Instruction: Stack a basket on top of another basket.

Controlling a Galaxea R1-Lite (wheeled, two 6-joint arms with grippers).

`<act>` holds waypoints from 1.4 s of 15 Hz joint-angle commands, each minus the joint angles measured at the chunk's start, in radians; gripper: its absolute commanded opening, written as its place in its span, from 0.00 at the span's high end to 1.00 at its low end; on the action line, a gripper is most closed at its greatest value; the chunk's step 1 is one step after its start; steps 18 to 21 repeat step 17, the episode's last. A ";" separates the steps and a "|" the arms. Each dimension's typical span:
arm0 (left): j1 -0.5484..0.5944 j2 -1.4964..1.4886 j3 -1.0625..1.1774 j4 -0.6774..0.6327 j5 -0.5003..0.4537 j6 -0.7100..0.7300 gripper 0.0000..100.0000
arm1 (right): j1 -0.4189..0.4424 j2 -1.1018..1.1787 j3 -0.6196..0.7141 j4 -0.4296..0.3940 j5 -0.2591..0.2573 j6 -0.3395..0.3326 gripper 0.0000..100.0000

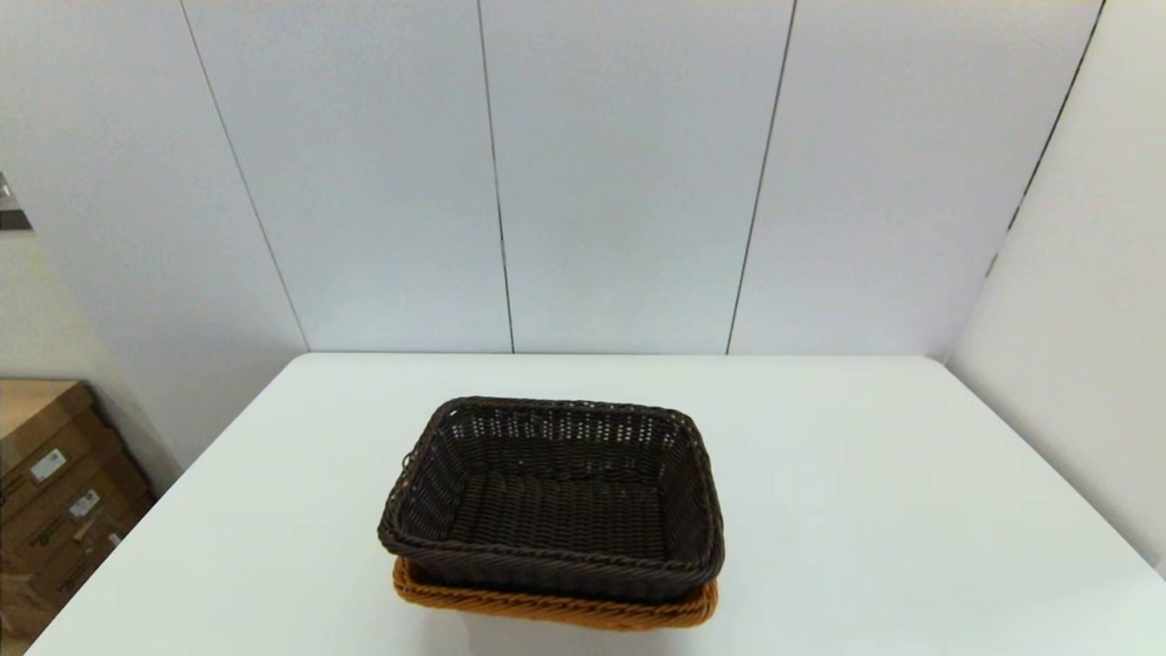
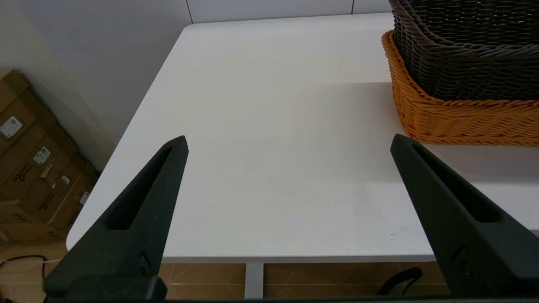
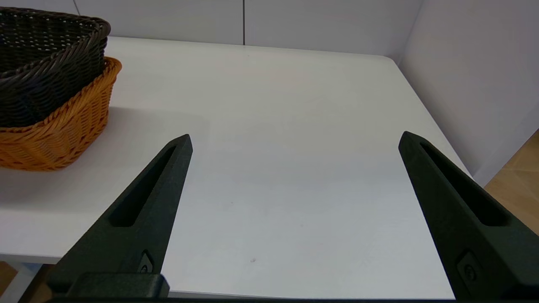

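The dark brown basket (image 1: 556,497) sits nested inside the orange basket (image 1: 556,609) near the table's front edge, in the middle. Only the orange rim and lower wall show beneath it. Both baskets also appear in the left wrist view, the dark brown basket (image 2: 467,46) over the orange basket (image 2: 454,120), and in the right wrist view, the dark brown basket (image 3: 40,63) over the orange basket (image 3: 54,134). My left gripper (image 2: 288,143) hangs open off the front left of the table, holding nothing. My right gripper (image 3: 294,139) is open over the front right, also holding nothing. Neither arm shows in the head view.
The white table (image 1: 865,492) is bounded by white wall panels behind and to the right. Cardboard boxes (image 1: 55,483) are stacked on the floor to the left of the table.
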 commanded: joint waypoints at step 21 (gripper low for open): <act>0.000 0.000 0.001 0.001 0.000 0.000 0.00 | 0.000 0.001 0.000 0.001 -0.001 -0.001 0.00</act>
